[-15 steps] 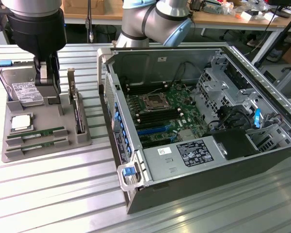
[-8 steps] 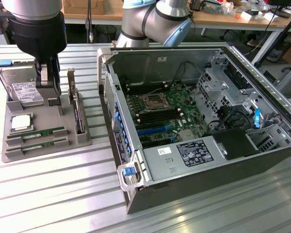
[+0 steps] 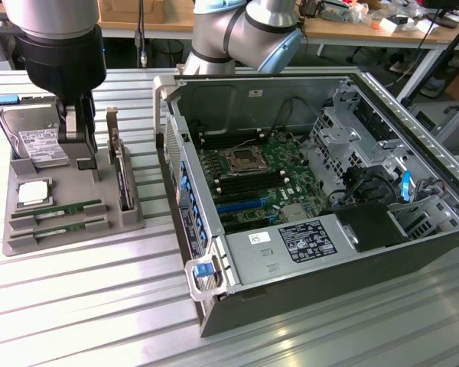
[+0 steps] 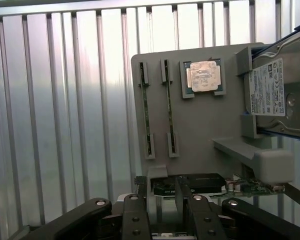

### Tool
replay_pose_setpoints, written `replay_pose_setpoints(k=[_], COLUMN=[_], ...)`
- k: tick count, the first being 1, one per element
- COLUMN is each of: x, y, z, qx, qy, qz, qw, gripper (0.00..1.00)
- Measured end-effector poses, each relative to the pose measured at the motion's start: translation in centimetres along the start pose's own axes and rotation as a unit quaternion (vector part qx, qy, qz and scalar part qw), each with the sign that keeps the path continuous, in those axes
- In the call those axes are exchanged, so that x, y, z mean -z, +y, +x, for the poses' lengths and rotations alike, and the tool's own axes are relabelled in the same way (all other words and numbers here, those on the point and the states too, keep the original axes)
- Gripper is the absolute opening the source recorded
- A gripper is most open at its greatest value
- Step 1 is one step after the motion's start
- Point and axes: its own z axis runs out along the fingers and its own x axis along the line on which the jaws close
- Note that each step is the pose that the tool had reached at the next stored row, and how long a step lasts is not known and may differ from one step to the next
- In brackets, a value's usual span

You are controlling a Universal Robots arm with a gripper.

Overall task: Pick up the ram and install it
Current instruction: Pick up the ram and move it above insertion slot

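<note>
While the open, empty claw (image 3: 78,149) hangs close by the expansion card (image 3: 125,183), it could snag that instead of the ram (image 3: 57,209) lying farther off.

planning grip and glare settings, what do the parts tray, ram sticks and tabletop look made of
Parts tray: likely matte grey plastic, going by its uniform dull colour and moulded slots.
Ram sticks: green circuit board, standing on edge in the tray's slots.
Tabletop: ribbed bare metal, probably aluminium, with bright streaky reflections.
</note>
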Motion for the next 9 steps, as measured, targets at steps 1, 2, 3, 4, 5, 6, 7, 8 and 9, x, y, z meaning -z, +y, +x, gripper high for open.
replay_pose_setpoints(k=[1, 2, 3, 4, 5, 6, 7, 8, 9], x=[-0.08, -0.15, -0.24, -0.3, -0.38, -0.47, -0.56, -0.65, -0.7], y=[0.0, 0.0, 0.0, 0.0, 0.0, 0.0, 0.0, 0.0, 0.0], z=[0.0, 0.0, -0.01, -0.01, -0.01, -0.01, -0.02, -0.02, -0.02], qx=[0.0, 0.0, 0.0, 0.0, 0.0, 0.0, 0.0, 0.0, 0.0], qy=[0.0, 0.0, 0.0, 0.0, 0.0, 0.0, 0.0, 0.0, 0.0], qz=[0.0, 0.0, 0.0, 0.0, 0.0, 0.0, 0.0, 0.0, 0.0], qw=[1.0, 1.0, 1.0, 1.0, 1.0, 1.0, 1.0, 1.0, 1.0], gripper=[0.36, 0.36, 0.36, 0.36, 0.36, 0.36, 0.36, 0.36, 0.36])
